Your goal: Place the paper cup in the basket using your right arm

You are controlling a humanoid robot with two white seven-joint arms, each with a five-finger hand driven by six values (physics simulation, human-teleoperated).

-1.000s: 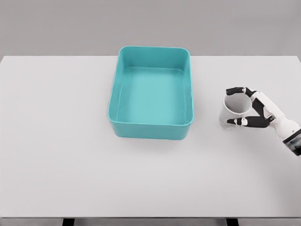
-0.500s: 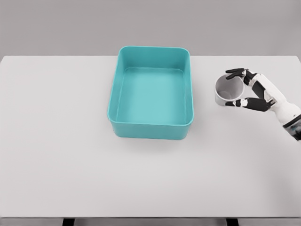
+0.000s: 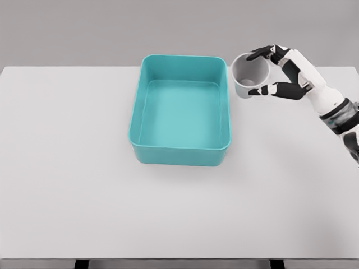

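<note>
A white paper cup (image 3: 247, 77) hangs in the air just right of the basket's far right corner, its open mouth tilted toward the camera. My right hand (image 3: 262, 72) is shut on it, thumb below and fingers (image 3: 259, 54) over the rim, with the white arm reaching in from the right edge. The teal rectangular basket (image 3: 224, 148) sits on the white table at the centre, and nothing lies inside it. The left arm does not show.
The white table (image 3: 73, 185) spans the whole view, with its front edge near the bottom of the picture and a grey wall behind it.
The right hand has lifted the cup off the table and carried it up and to the left, from the table's right side to beside the basket's far right corner.
</note>
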